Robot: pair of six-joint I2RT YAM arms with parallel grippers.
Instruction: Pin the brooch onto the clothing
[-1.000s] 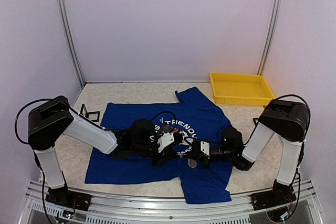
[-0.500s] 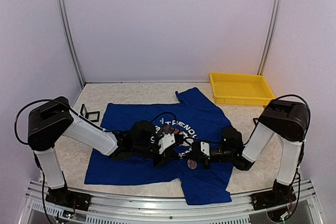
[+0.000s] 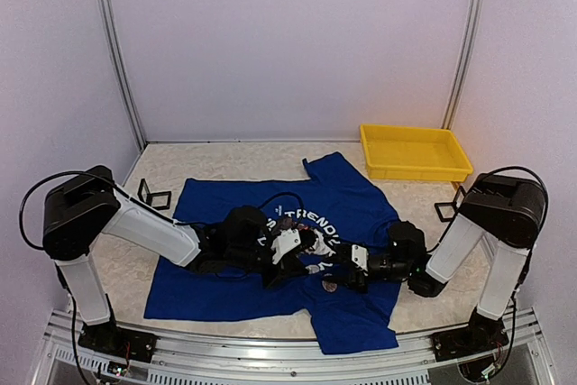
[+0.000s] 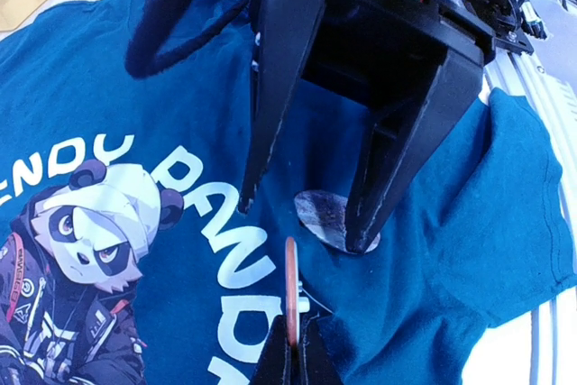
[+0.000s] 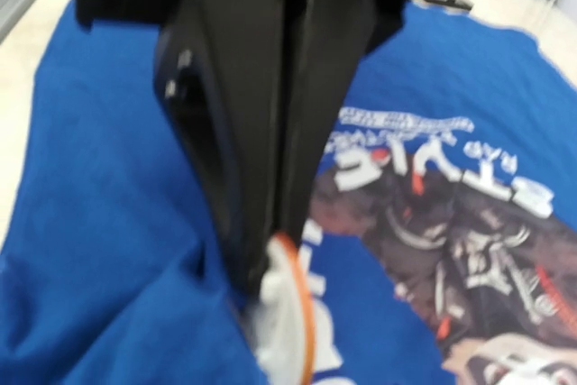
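Note:
The royal-blue T-shirt [image 3: 216, 214] lies flat on the table, panda print up [image 4: 90, 232]. My left gripper [image 3: 300, 248] is shut on the brooch [image 4: 291, 290], an orange-rimmed disc held edge-on just above the shirt beside the "PANDA" lettering. Its white back and thin pin show in the right wrist view [image 5: 293, 313]. My right gripper [image 4: 302, 223] faces it, open, fingers spread wide. One fingertip rests on a round grey disc [image 4: 325, 214] lying on the shirt, which also shows in the top view [image 3: 331, 284]. The right gripper's own fingers are out of the right wrist view.
A yellow tray [image 3: 415, 152] stands at the back right. A small black stand [image 3: 155, 194] sits left of the shirt and another [image 3: 446, 211] right of it. The metal frame rail [image 3: 270, 353] runs along the near edge.
The right arm has shifted a little to the right, its gripper drawing slightly back from the left one. The left gripper still holds the brooch in about the same place.

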